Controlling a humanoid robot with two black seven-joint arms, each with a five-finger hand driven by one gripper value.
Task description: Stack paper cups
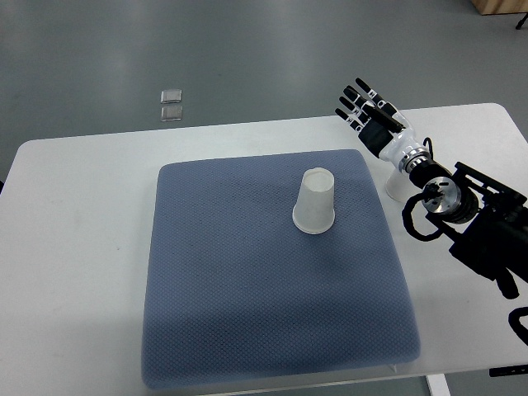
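While the white table (pixel 74 247) takes up most of the shot, a blue-grey mat (pixel 247 313) covers its middle. On the mat's far half a white paper cup (pixel 315 202) sits upside down. Right hand (pixel 369 114) hovers past the mat's far right corner, fingers spread, holding nothing. Second cup (pixel 394 188) peeks out under that wrist.

I see a white paper cup (pixel 314 201) on a slate-blue mat (pixel 247 289) with a fine dotted weave, over a white table (pixel 74 247). My right hand (pixel 370 115) is black and white; the floor (pixel 206 49) is grey.
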